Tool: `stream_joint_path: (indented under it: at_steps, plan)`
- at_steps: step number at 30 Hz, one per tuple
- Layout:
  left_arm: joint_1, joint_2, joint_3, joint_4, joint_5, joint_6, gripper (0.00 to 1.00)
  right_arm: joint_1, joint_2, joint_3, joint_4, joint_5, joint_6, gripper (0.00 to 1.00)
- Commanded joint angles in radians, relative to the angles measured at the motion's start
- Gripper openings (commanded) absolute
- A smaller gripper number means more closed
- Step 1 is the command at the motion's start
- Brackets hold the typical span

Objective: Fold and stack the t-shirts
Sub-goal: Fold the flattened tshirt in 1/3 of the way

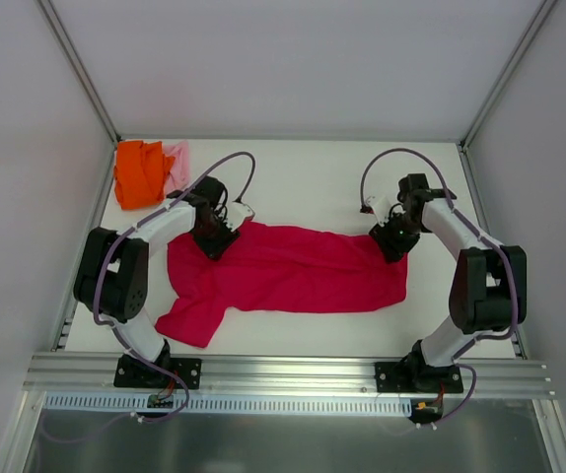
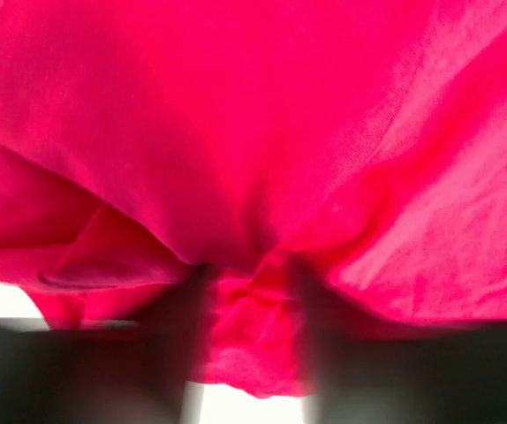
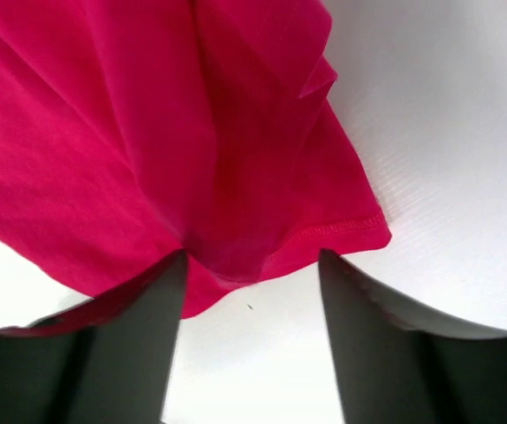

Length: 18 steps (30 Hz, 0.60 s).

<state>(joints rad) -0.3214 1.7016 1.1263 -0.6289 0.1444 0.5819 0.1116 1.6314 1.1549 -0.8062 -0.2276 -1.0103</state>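
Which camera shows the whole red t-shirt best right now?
Top external: the red t-shirt lies fully in frame, one sleeve spread out. Left wrist shows only bunched cloth close up; right wrist only a hemmed corner.

Crimson t-shirt (image 2: 253, 150) fills the view, bunched between the left tool's (image 2: 249, 287) parted fingers (image 2: 170, 353).

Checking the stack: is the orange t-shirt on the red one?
No, the orange t-shirt lies in the far corner, off the red t-shirt.
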Motion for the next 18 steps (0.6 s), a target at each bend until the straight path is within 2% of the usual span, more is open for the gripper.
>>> stream_joint_path:
  at_steps: [1, 2, 4, 5, 10, 18]
  plan:
    - [-0.004, -0.054, -0.036, 0.055, -0.031, 0.007, 0.81, 0.01, -0.044, -0.058, 0.056, 0.039, -0.027, 0.7]
    - [-0.004, -0.068, -0.042, 0.072, -0.031, 0.007, 0.98, 0.013, -0.057, -0.073, 0.09, 0.043, -0.028, 0.79]
    - [-0.004, -0.094, -0.053, 0.092, -0.019, 0.003, 0.99, 0.013, -0.09, -0.096, 0.116, 0.056, -0.028, 0.9]
    - [-0.004, -0.121, -0.056, 0.119, -0.005, 0.001, 0.99, 0.011, -0.1, -0.116, 0.139, 0.057, -0.031, 0.92]
    - [-0.002, -0.262, -0.082, 0.184, 0.061, -0.011, 0.99, 0.008, -0.186, -0.176, 0.163, 0.044, -0.053, 0.93]
    - [-0.004, -0.514, -0.099, 0.098, 0.095, 0.032, 0.98, -0.004, -0.347, -0.245, 0.101, 0.01, -0.091, 0.93]
